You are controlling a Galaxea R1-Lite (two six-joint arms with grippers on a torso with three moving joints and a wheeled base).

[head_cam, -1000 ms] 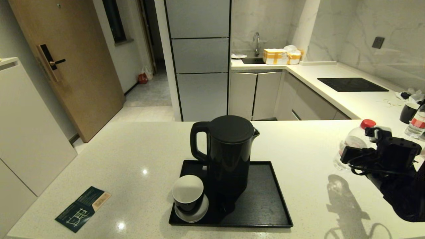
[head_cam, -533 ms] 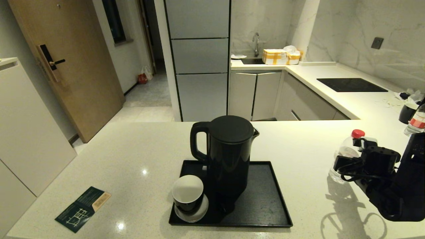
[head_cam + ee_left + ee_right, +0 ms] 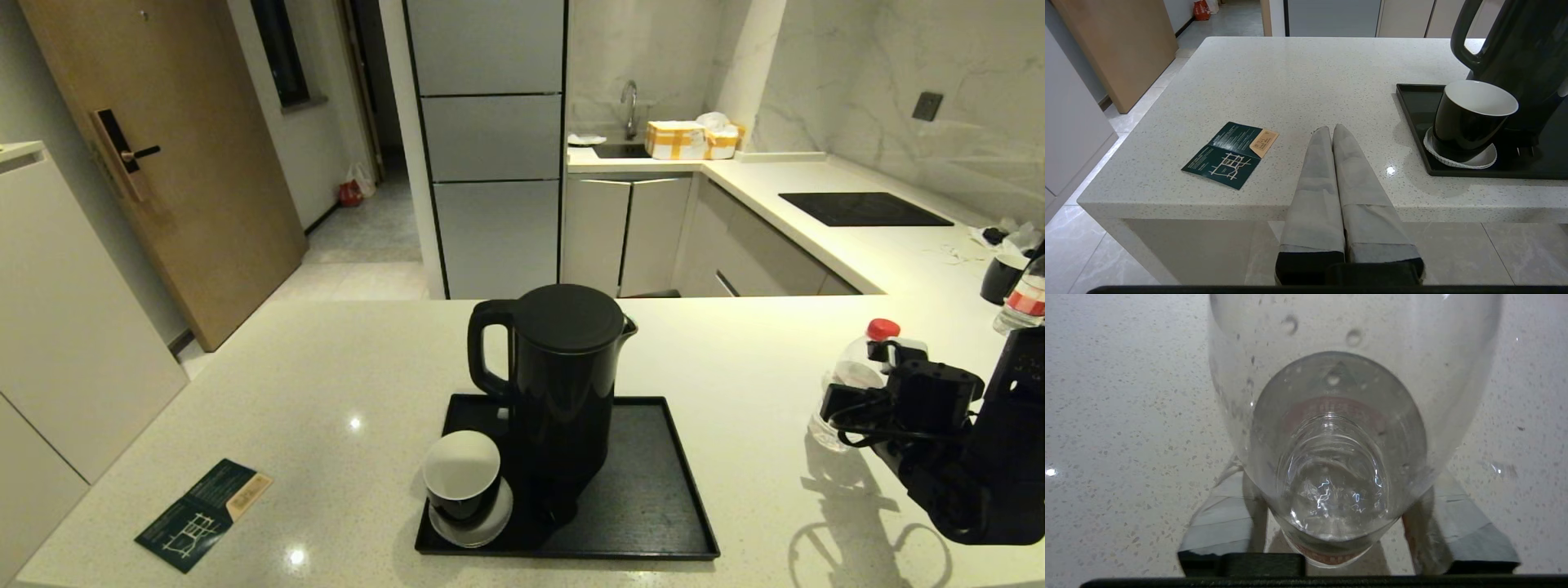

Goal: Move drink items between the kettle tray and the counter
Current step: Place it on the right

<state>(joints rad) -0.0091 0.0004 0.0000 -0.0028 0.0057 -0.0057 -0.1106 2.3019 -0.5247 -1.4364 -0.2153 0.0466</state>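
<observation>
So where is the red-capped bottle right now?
Head view: the clear bottle is on the counter, right of the tray, between the right gripper's fingers.

A dark green folded leaflet with a tan corner lies flat on the desk at about eight o'clock. At twelve o'clock stand a tall grey cabinet, a sink tap and yellow-taped parcels. A black hob panel sits at two o'clock, a wooden door at ten

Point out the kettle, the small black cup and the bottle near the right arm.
kettle [image 3: 563, 392], head view, front of its body.
cup [image 3: 462, 465], head view, white inside.
bottle [image 3: 855, 367], head view, clear shoulder below the red cap.
</observation>
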